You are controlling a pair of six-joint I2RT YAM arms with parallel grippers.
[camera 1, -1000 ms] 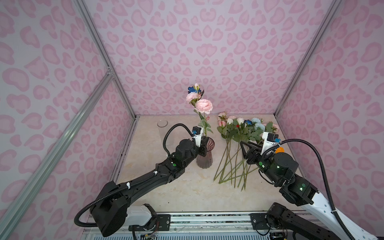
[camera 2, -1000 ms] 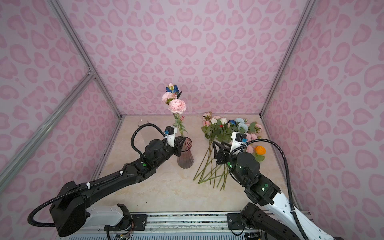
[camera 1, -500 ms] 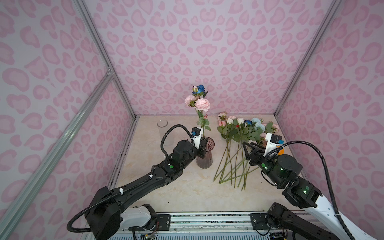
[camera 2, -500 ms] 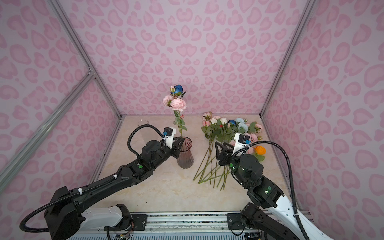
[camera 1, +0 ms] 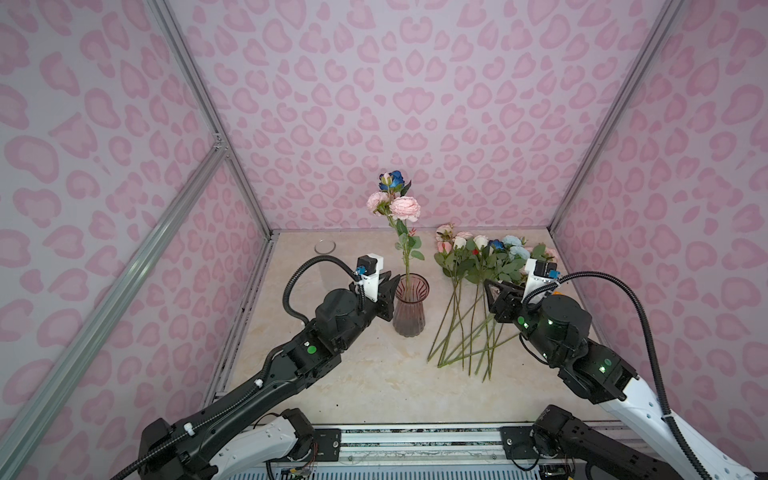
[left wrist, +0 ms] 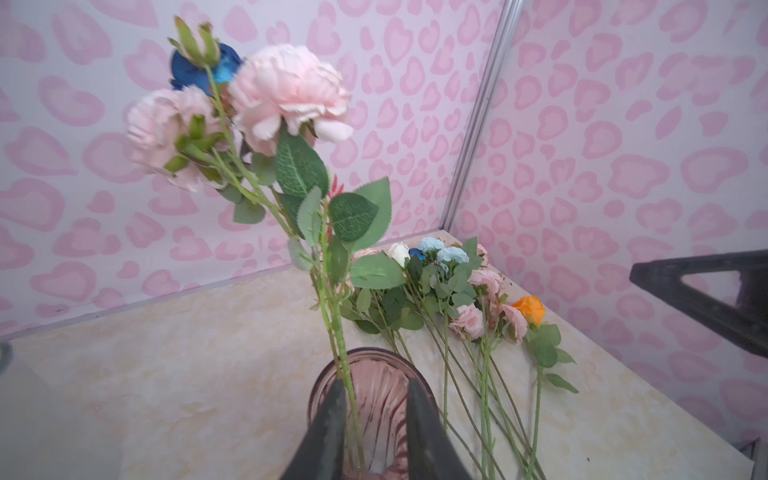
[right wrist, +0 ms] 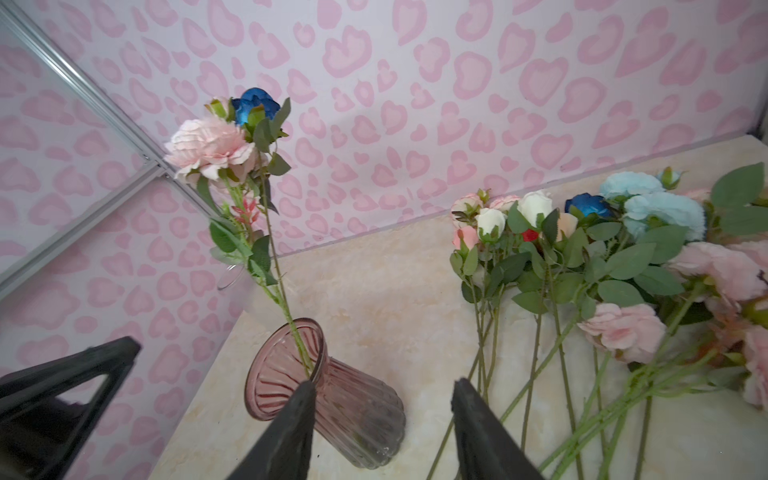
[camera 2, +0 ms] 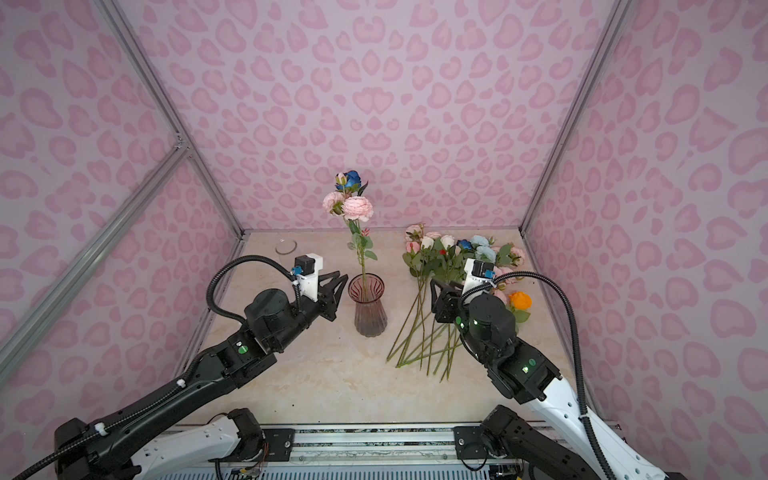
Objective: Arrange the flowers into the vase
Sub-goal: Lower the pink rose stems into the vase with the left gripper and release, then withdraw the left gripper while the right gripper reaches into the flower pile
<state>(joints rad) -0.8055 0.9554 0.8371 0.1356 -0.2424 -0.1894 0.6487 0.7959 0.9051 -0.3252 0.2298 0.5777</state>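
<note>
My left claw (left wrist: 375,388) sits just beside the rim of the vase (camera 1: 409,309), jaws a narrow gap apart and gripping nothing; one stem runs close by a finger. My right claw (right wrist: 384,382) hangs wide and empty near the loose flowers (camera 1: 478,266). Vase: ribbed smoky-pink glass, flared lip, pinched neck, upright mid-desk. In it: two thin thorny green stems, I think, leaning slightly, topped by two ruffled pink blooms (camera 2: 355,208), one dark blue rose (camera 2: 353,179) and one closed bud. Loose flowers lie flat on the right of the desk (camera 1: 365,386), heads toward the back wall, stems fanned and crossing toward the front, so total count unclear; I make out two white, one dark blue, one small red, one orange rose (camera 2: 520,300), plus several light blue and pink. Desk: glossy beige marble look, bare strip between vase and pile, bare front. One clear glass container (camera 1: 325,247) in the back left corner. Pink heart-print walls close three sides
</note>
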